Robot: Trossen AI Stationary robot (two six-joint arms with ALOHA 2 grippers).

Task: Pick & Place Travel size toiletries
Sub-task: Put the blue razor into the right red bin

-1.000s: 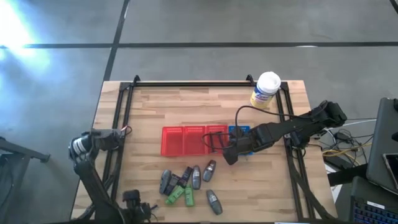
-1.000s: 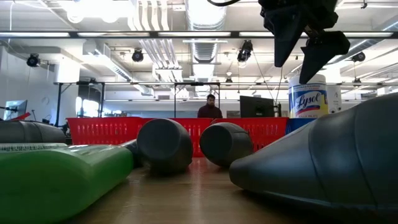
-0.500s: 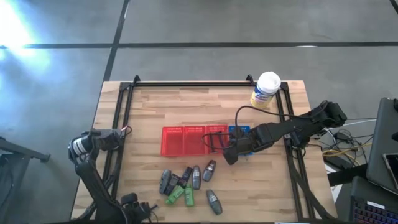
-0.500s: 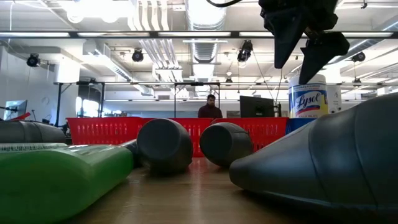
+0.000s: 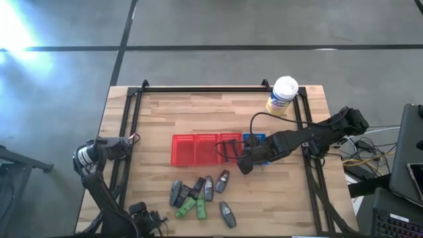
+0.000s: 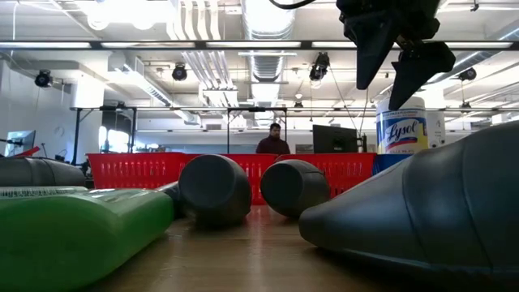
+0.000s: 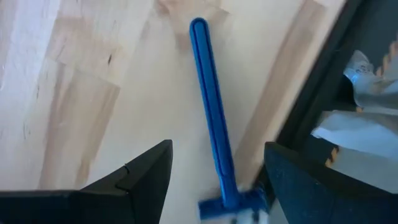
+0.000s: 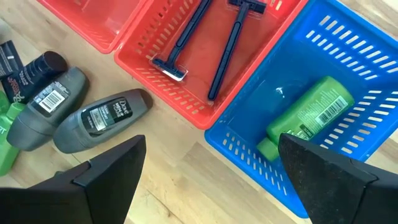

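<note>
Right tool gapes over ribbed blue basket holding a green tube; left tool open above a blue razor

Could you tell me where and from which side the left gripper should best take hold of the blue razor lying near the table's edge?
Probably mid-handle, from straight above. The thin blue plastic razor lies flat on the wooden table, its straight handle running between the open left gripper's fingers; the head end looks wider and awkward.

2 razors, 1 green tube in baskets; table pile uncounted
</note>
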